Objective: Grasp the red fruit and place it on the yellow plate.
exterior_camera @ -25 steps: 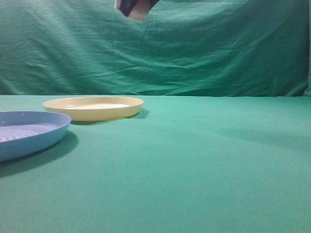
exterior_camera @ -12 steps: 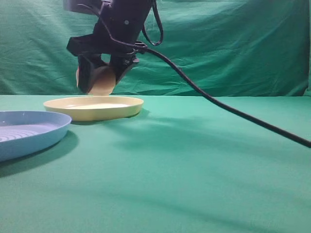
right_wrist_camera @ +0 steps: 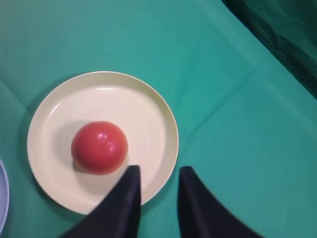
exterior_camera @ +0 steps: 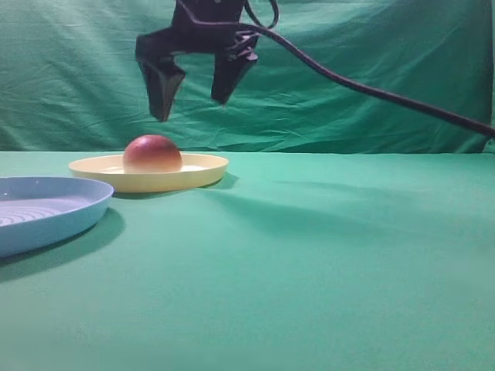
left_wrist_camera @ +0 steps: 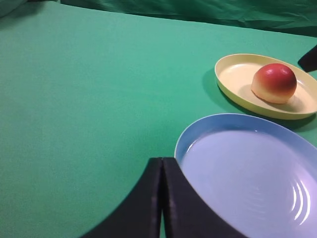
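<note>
The red fruit (exterior_camera: 152, 153) sits on the yellow plate (exterior_camera: 203, 171), flat side down, red dome up. Seen from the right wrist camera, the fruit (right_wrist_camera: 99, 147) lies at about the plate's middle, with bare plate (right_wrist_camera: 148, 119) showing around it on every side.

The right gripper (exterior_camera: 193, 102) hangs in the air above the plate with its two dark fingers spread apart and pointing down; nothing is between them, and a clear gap separates the fingertips (exterior_camera: 162, 110) from the top of the fruit. In the high view the fruit is below the left finger, at roughly 7 o'clock from the gripper. A black cable (exterior_camera: 371, 93) runs from the gripper off toward 3 o'clock.

The left gripper (left_wrist_camera: 162, 198) shows at the bottom of its own camera's view with its fingers pressed together, holding nothing. A blue plate (left_wrist_camera: 247, 178) with ridges lies just beside it, at about 3 o'clock, and the yellow plate with the fruit lies beyond, at about 1 o'clock. Everything rests on a green cloth (exterior_camera: 325, 263), with a green curtain (exterior_camera: 371, 46) behind.
</note>
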`<state>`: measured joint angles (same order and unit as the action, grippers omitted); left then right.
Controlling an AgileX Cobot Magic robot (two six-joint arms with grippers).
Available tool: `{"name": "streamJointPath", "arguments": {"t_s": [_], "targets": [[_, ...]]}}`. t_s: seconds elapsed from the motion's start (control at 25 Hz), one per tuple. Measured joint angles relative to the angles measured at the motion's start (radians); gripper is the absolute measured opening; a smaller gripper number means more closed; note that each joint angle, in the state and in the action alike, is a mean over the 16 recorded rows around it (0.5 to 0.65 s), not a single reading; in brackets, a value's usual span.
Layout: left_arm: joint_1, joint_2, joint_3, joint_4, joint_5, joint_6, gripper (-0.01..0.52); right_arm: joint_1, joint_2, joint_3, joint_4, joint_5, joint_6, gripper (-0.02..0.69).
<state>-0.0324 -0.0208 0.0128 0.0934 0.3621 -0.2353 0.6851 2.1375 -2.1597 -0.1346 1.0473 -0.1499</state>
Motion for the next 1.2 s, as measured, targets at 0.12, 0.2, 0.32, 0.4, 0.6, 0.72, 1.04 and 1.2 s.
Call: {"name": "streamJointPath", "arguments": {"t_s": [0.12, 0.2, 0.32, 0.4, 0.6, 0.72, 1.04, 1.2], "targets": [[0.0, 0.0, 0.0, 0.0, 0.0, 0.0, 0.0, 0.0, -0.053, -0.015, 0.0, 0.063, 0.026, 0.178], [0.0, 0.0, 0.0, 0.0, 0.0, 0.0, 0.0, 0.0, -0.084, -0.02, 0.0, 0.1, 0.043, 0.107], [0.0, 0.0, 0.0, 0.0, 0.0, 0.0, 0.0, 0.0, -0.12, -0.023, 0.0, 0.149, 0.072, 0.032], [0.0, 0.0, 0.0, 0.0, 0.0, 0.0, 0.0, 0.0, -0.141, -0.023, 0.001, 0.174, 0.091, 0.009], [0.0, 0.0, 0.0, 0.0, 0.0, 0.0, 0.0, 0.0, -0.207, -0.024, 0.002, 0.21, 0.134, 0.0], [0.0, 0.0, 0.0, 0.0, 0.0, 0.0, 0.0, 0.0, -0.265, -0.023, 0.002, 0.216, 0.154, 0.0], [0.0, 0.0, 0.0, 0.0, 0.0, 0.0, 0.0, 0.0, -0.524, 0.081, 0.002, 0.22, 0.208, 0.0], [0.0, 0.0, 0.0, 0.0, 0.0, 0.0, 0.0, 0.0, -0.697, 0.224, 0.002, 0.202, 0.231, 0.0]]}}
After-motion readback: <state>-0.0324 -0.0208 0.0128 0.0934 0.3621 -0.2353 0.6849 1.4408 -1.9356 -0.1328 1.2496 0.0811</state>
